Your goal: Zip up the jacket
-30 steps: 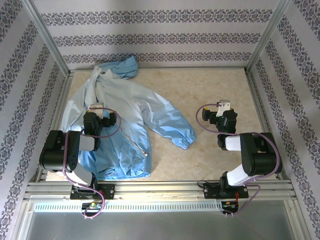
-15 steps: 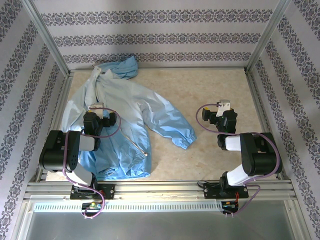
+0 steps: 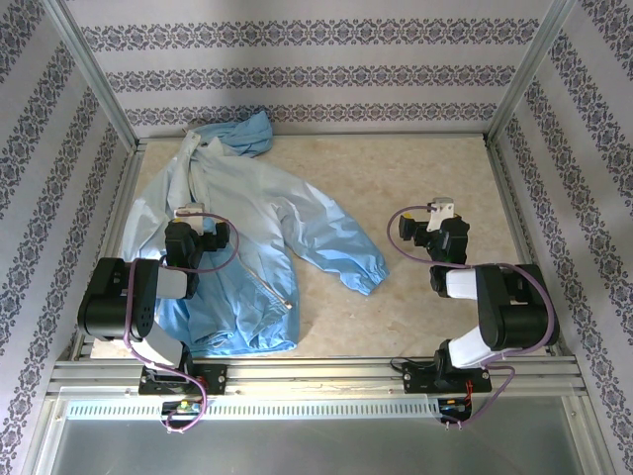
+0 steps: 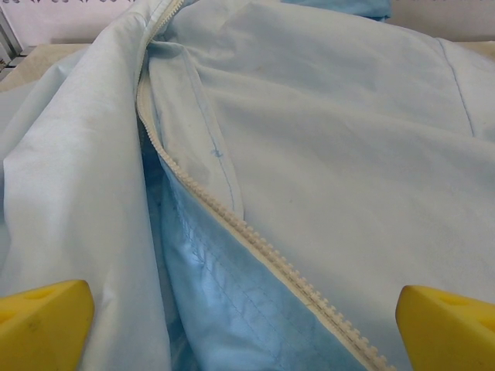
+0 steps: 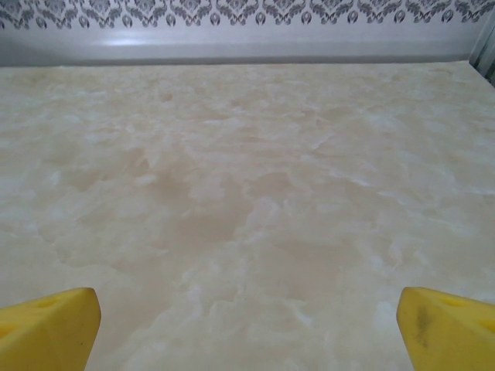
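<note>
Jaws gape on both arms (left pair above the unfastened zipper (image 4: pixel 255 241)), while the jacket (image 3: pixel 247 208) lies lengthwise near-to-far, hood (image 3: pixel 242 134) farthest.

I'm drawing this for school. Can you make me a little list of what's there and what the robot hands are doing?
jacket: light blue, spread out on the table, left side
zipper: white, undone in the left wrist view
left gripper: open, above the zipper, holding nothing
right gripper: open, over bare table, apart from the jacket

Beige marbled tabletop (image 3: pixel 396 178), patterned striped wallpaper walls (image 3: pixel 316 69), aluminium frame posts (image 3: pixel 94 74), bright even light
</note>
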